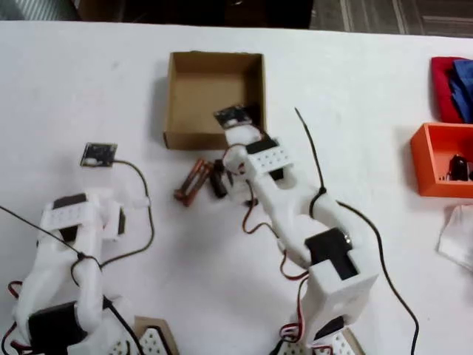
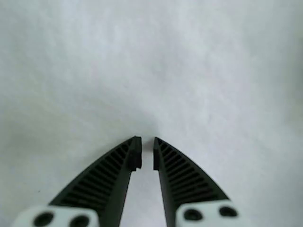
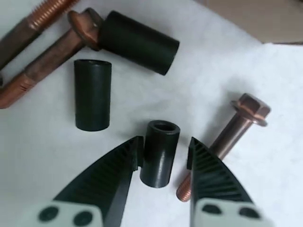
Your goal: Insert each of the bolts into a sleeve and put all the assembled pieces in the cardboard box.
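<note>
Right gripper (image 3: 164, 152) is partly open with nothing in its grasp, and a black sleeve (image 3: 160, 158) lies on the white table (image 1: 355, 81) right between its jaws. One pad is just beside it and the other shows a gap. The sleeve's long axis runs roughly the way the gripper points, open bore facing away from the wrist, so I'd judge the jaws would close across its width. A copper bolt (image 3: 232, 137) lies just outside one jaw, flanged head away and threaded tip close by the finger, and that's the piece I'd worry about catching. Farther off are two more sleeves (image 3: 92, 94) and two more bolts (image 3: 42, 59), one sleeve touching a bolt head. From the high view the parts read as one cluster (image 1: 196, 181) partly under the right arm, just on the arms' side of the cardboard box (image 1: 214, 138), which stands toward the table's far edge. The wrist view is what separates them piece by piece. The left gripper (image 2: 146, 152) is well apart toward the near-left corner, over bare table, jaws nearly closed with a narrow slit and nothing between them. The right arm is clearly the nearer one.
</note>
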